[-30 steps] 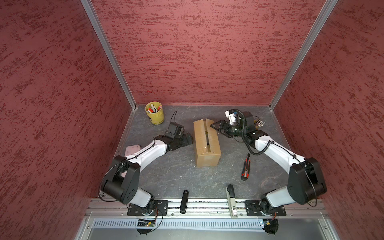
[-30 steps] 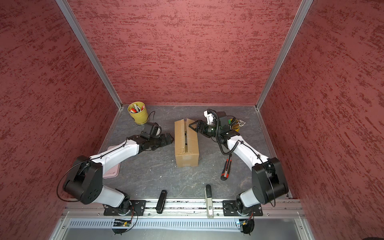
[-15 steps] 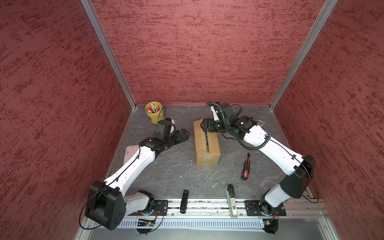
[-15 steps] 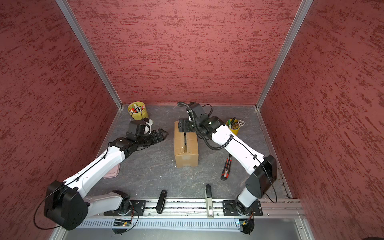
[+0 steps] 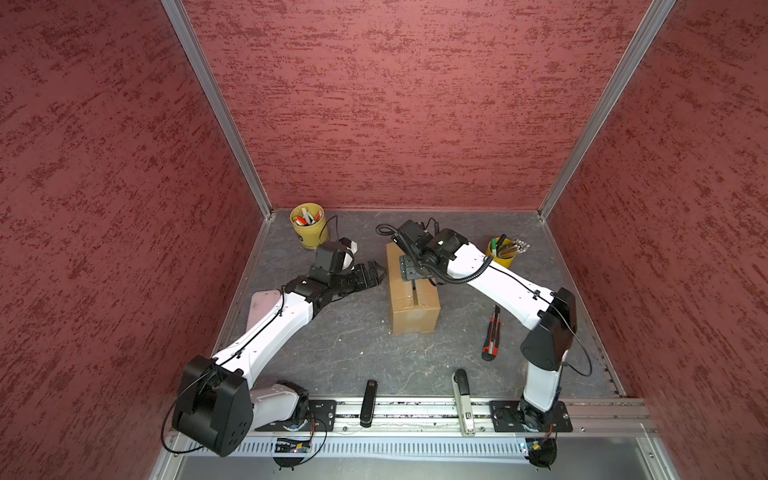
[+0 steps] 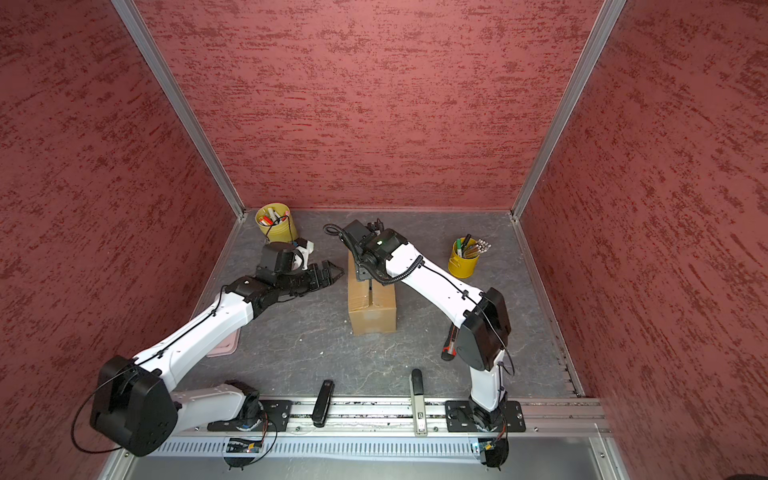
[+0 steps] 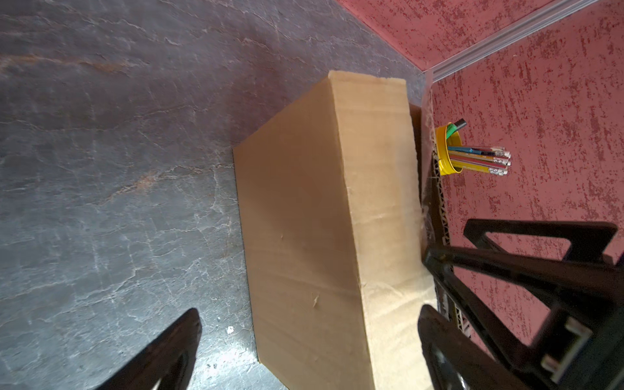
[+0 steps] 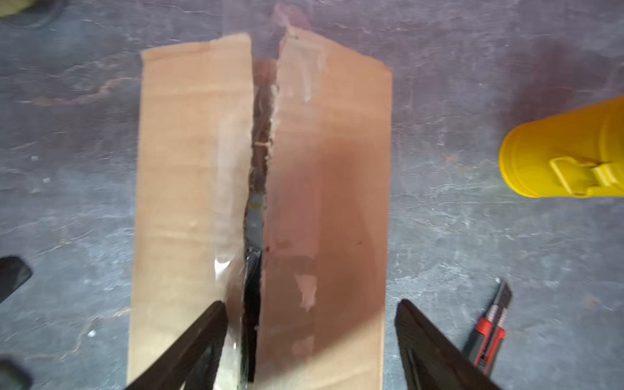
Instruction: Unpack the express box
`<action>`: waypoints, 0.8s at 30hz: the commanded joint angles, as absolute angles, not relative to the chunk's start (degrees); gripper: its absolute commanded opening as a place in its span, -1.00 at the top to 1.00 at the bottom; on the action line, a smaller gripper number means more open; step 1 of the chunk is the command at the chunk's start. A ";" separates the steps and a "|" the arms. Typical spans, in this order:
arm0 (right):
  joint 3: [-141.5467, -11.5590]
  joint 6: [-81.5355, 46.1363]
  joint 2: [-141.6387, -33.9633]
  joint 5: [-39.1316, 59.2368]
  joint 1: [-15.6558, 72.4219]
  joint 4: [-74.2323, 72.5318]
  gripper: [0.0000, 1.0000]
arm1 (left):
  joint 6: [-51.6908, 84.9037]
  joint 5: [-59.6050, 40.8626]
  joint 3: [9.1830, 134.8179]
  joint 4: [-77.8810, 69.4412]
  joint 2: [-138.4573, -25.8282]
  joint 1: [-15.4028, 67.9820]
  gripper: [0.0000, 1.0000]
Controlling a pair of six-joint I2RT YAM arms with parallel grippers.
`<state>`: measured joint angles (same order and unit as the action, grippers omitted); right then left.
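Through my right wrist camera I look straight down on the express box (image 8: 189,189). Its centre seam (image 8: 258,169) gapes dark, with torn clear tape (image 8: 229,189) along the edges. My right gripper (image 8: 310,304) hangs over it, jaws apart, spanning one flap (image 8: 331,189). A red-and-black utility knife (image 8: 493,324) and a yellow cup (image 8: 557,155) sit on the grey table (image 8: 67,169) beside that flap.

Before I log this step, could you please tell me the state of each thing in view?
express box: upright, centre seam slit, flaps not folded back.
left pincer: open, empty, beside the box.
right pincer: open, empty, above the box top.
utility knife: lying flat, unheld.
pen cup: upright, filled.
pencil cup: upright, filled.
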<state>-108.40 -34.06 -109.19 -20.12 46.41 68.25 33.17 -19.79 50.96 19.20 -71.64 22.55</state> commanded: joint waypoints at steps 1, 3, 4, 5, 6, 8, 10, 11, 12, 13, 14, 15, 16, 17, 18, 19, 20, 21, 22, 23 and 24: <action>-111.95 -36.32 -110.58 -26.55 46.85 75.77 -0.52 | 33.91 -20.76 49.99 15.27 -72.96 24.32 -0.99; -113.39 -36.97 -111.76 -28.27 46.85 77.89 -0.42 | 34.37 -20.27 50.04 13.67 -74.11 25.53 -0.99; -113.84 -37.14 -112.18 -28.67 46.85 78.52 -0.36 | 34.49 -20.13 50.11 13.05 -74.86 25.94 -0.99; -113.98 -37.24 -112.48 -28.78 46.80 78.74 -0.30 | 34.70 -20.13 50.31 12.23 -75.71 26.39 -0.99; -114.04 -37.28 -112.61 -28.83 46.85 78.66 -0.25 | 34.66 -20.12 50.59 11.50 -76.61 26.86 -0.99; -113.97 -37.48 -112.74 -29.00 46.80 78.66 -0.11 | 34.78 -19.86 51.21 10.16 -78.47 27.71 -0.99; -114.16 -37.59 -113.07 -29.25 46.85 78.83 -0.04 | 34.90 -19.71 51.93 8.92 -80.26 28.50 -0.99; -114.32 -37.70 -113.27 -29.27 46.85 78.92 0.01 | 34.89 -19.61 52.34 8.33 -81.19 28.86 -0.99; -114.43 -37.77 -113.37 -29.35 46.88 79.10 0.04 | 35.05 -19.56 52.69 7.77 -82.08 29.13 -0.99; -114.55 -37.88 -113.54 -29.42 46.93 79.26 0.05 | 35.13 -19.60 52.81 7.17 -82.70 29.31 -0.99; -114.79 -37.88 -113.83 -29.40 46.93 79.51 0.07 | 35.38 -19.56 52.98 6.35 -83.34 29.57 -0.99; -115.15 -37.96 -114.02 -29.58 46.93 79.86 0.09 | 35.51 -19.60 53.16 5.82 -83.79 29.78 -0.99; -115.37 -37.85 -114.23 -29.72 47.02 80.10 0.11 | 35.53 -19.68 53.41 5.48 -84.17 30.01 -0.99; -115.64 -37.88 -114.47 -29.96 47.02 80.41 0.12 | 35.63 -19.69 53.62 5.15 -84.38 30.22 -0.99; -115.83 -37.88 -114.75 -30.21 47.10 80.66 0.13 | 35.75 -19.77 53.70 4.74 -84.49 30.40 -0.99; -116.03 -37.88 -115.07 -30.44 47.11 81.04 0.13 | 35.85 -19.85 53.70 4.36 -84.51 30.56 -0.99; -116.30 -38.00 -115.38 -30.79 47.11 81.56 0.13 | 35.90 -19.94 53.59 3.78 -84.55 30.74 -0.99; -116.62 -38.32 -115.80 -31.41 47.18 82.13 0.11 | 36.08 -20.10 53.53 3.23 -84.63 30.83 -0.99; -116.79 -38.48 -116.18 -31.84 47.20 82.63 0.09 | 36.23 -20.29 53.40 2.59 -84.77 30.85 -0.99; -116.97 -38.63 -116.50 -32.32 47.22 83.02 0.07 | 36.45 -20.52 53.27 1.72 -85.07 30.93 -0.99; -117.06 -38.81 -116.80 -32.80 47.28 83.42 0.06 | 36.77 -20.84 53.20 1.00 -85.37 30.94 -0.99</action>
